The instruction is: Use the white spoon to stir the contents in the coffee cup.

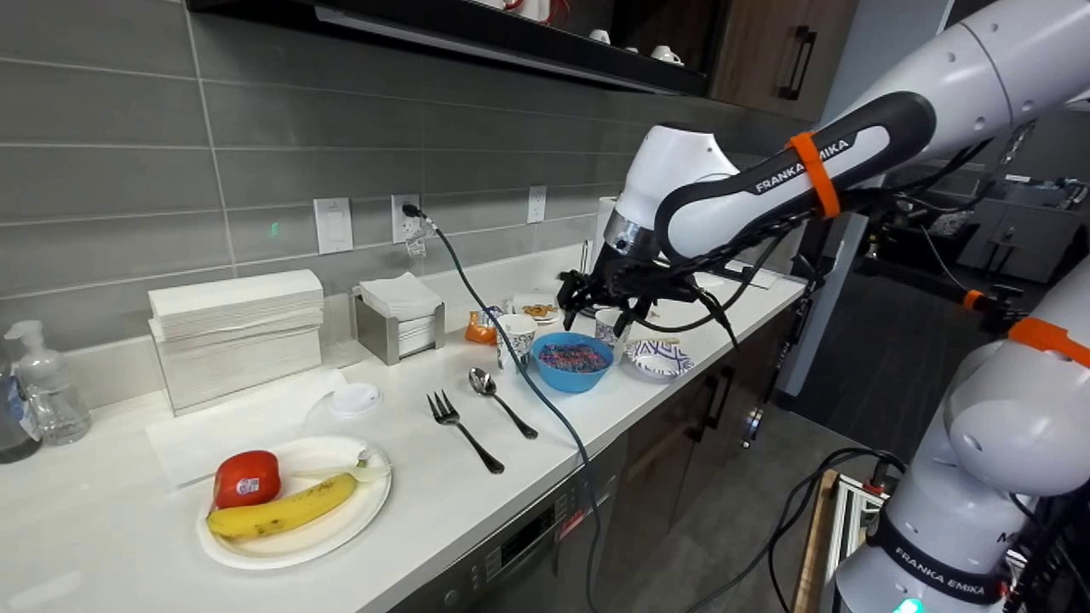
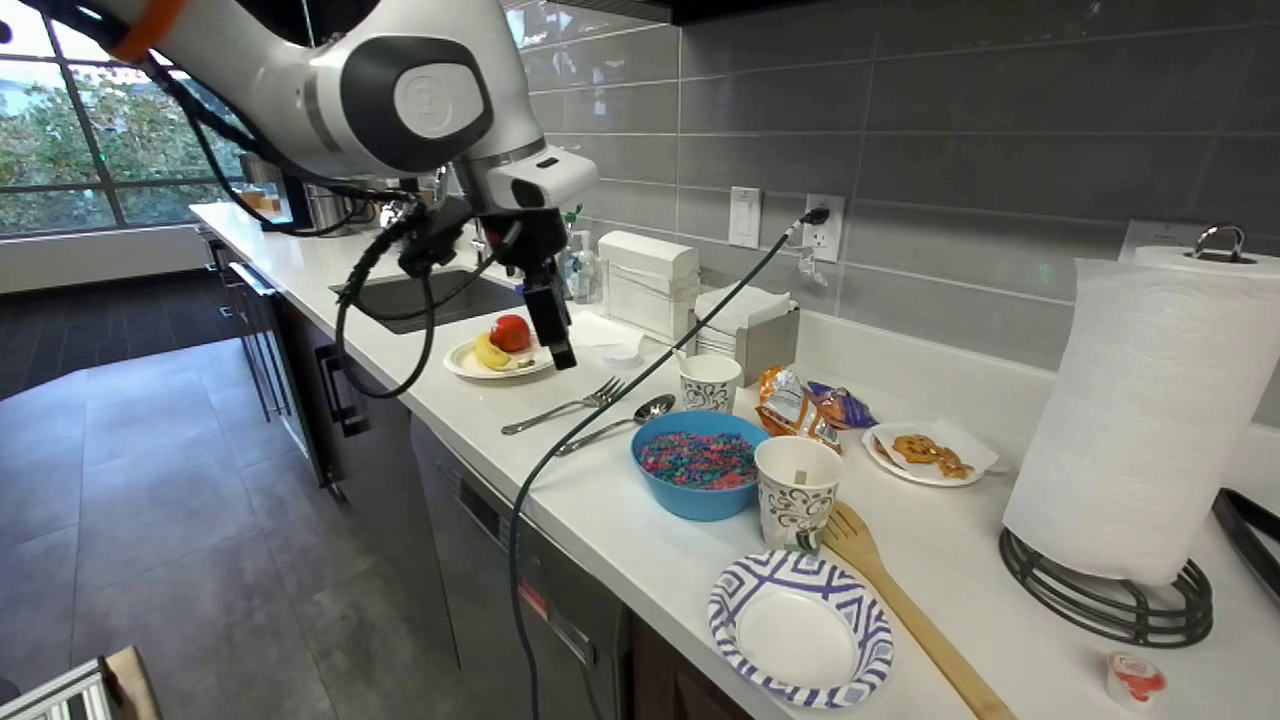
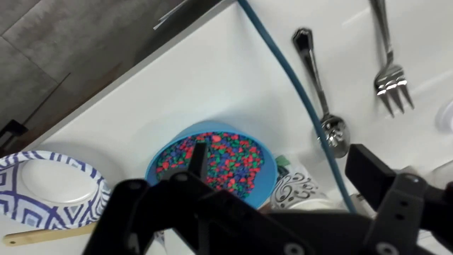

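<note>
Blue and round, the bowl [image 2: 695,505] sits on the white counter [image 1: 434,519] with lots of little red, green and blue bits [image 2: 697,452] in it. The claw [image 3: 281,157] hangs above the counter, its two fingers [image 3: 370,171] spread wide; in the wrist view one shows over the bowl. A paper cup [image 2: 797,512] stands upright just beside the bowl, near the plate [image 2: 800,635]. A second cup [image 2: 711,388] stands behind the bowl in an exterior view. A thin white thing [image 2: 682,360] pokes up at its rim, but I cannot tell if it is the white spoon, or which is the coffee cup. A shiny spoon [image 3: 338,132] and a fork [image 3: 391,79] lie side by side.
</note>
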### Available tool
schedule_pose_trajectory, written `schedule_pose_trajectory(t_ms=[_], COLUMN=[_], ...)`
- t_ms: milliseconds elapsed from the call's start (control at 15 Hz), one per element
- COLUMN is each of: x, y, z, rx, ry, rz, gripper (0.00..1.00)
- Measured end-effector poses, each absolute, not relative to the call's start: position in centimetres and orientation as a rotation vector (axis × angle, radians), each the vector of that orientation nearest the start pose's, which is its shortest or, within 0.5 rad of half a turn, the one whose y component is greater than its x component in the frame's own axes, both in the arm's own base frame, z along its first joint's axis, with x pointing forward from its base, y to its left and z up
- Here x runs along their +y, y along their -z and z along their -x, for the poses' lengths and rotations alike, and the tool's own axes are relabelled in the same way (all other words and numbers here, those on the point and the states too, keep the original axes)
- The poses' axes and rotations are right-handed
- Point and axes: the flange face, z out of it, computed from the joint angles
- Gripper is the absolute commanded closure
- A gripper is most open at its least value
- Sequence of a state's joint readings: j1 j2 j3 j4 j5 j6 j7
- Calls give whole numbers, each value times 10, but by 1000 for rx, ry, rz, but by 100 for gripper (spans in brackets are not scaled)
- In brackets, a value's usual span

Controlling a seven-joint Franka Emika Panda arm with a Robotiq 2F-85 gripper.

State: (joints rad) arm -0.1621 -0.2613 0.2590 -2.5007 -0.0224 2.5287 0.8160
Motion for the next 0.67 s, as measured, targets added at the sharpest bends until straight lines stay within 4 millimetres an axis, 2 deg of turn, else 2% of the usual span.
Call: schedule_pose_trajectory(t_ms=[267,533,667], x=[-10,-58,-72], y=[-401,-390,-385], z=[-487,-489,-488], rx=[1357,1576,1639], ry=[451,433,430], rz=[2766,2677,2659], gripper=[0,0,0])
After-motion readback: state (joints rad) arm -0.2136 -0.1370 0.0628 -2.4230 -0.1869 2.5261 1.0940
